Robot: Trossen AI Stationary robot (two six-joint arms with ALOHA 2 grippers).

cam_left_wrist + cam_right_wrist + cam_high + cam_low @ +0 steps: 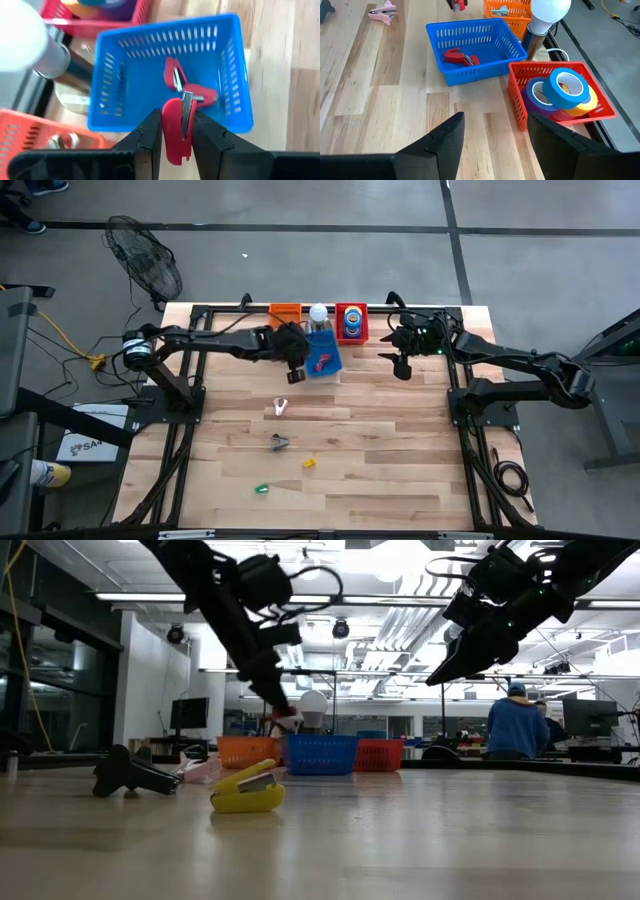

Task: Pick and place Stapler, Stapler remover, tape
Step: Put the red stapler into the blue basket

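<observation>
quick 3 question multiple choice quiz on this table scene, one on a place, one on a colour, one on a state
1. Where do the tape rolls sit?
A. red basket
B. blue basket
C. bare table

2. What colour is the staple remover held by the left gripper?
A. yellow
B. red
C. green

3. How is the right gripper?
A. shut on tape
B. shut on a stapler
C. open, holding nothing

Answers: 1 A, the rolls lie stacked inside the red basket. 2 B, red shows between its fingers above the blue basket. 3 C, its fingers stand apart over bare wood.
</observation>
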